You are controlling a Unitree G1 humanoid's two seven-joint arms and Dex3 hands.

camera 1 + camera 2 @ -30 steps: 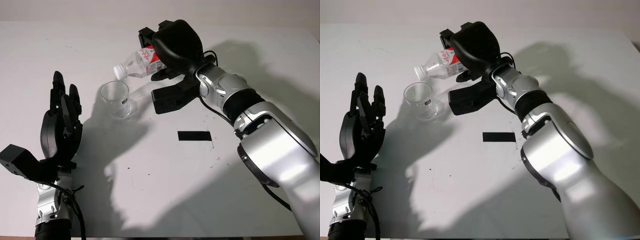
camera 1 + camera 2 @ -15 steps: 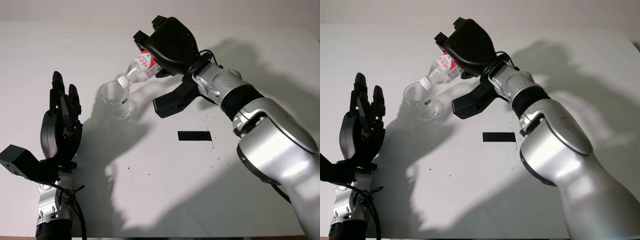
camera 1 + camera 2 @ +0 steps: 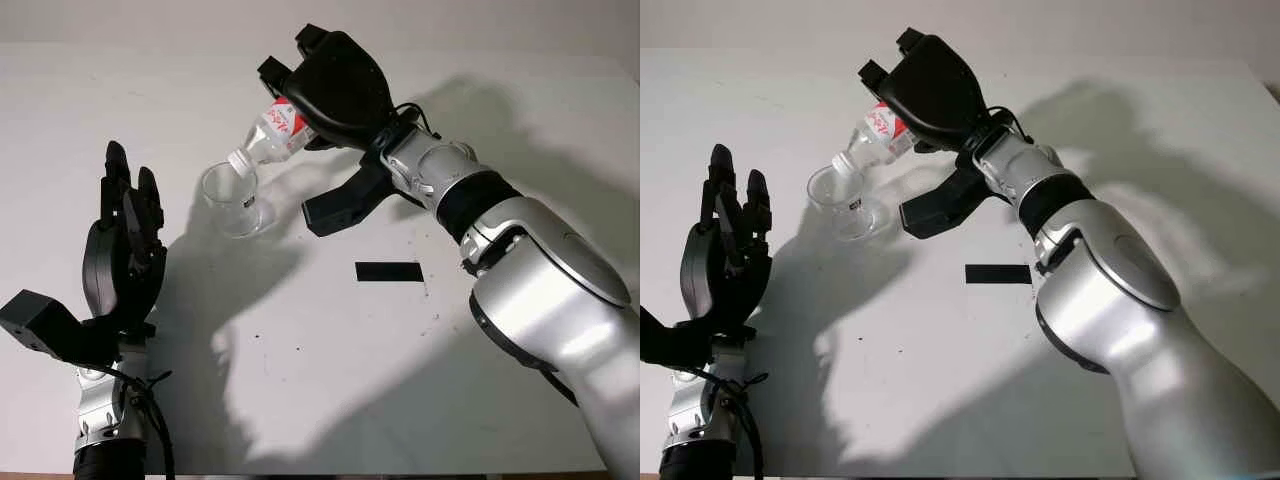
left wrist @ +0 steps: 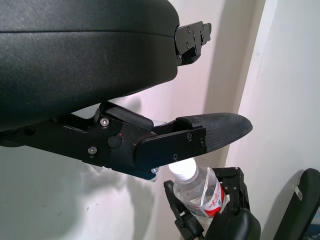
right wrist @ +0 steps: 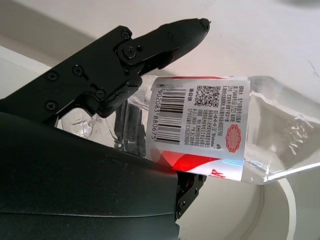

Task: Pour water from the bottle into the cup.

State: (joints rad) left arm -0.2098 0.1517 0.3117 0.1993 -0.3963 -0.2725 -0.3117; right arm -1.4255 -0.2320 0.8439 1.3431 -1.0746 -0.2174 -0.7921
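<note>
Bottle (image 3: 272,137) tilted, neck down-left over cup (image 3: 232,199) at far left of table (image 3: 330,360); base hidden by right hand (image 3: 335,85), fingers clamped round it. Left hand (image 3: 122,260) open, near left.

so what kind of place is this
Probably a lab or test bench rather than a kitchen: a plain white table with a black tape mark, one clear cup, and a bottle tipped in the right hand.
</note>
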